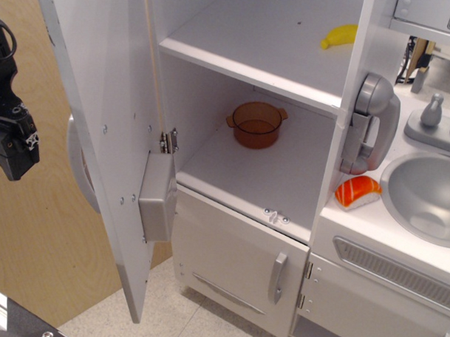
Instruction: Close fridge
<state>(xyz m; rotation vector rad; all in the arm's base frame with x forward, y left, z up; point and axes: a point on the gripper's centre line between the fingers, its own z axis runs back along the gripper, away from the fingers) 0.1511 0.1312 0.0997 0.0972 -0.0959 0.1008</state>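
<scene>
The tall white toy-kitchen fridge (286, 104) stands with its large white door (100, 134) swung open, the black claw (11, 142) beside it, its grip state unclear.

Light wood panel wall (30, 236) at left, speckled pale floor (168, 314) below, grey toy sink (427, 198) with faucet (434, 109) at right.

Wide open gap between fridge door (100, 134) and cabinet; lower shelf (262, 177) mostly free around orange pot (257, 124) (mid-shelf, toward the back). Upper shelf (259, 44) bare but for banana (339, 36) at right. Grey box (157, 196) jutting from door's inner face.
</scene>
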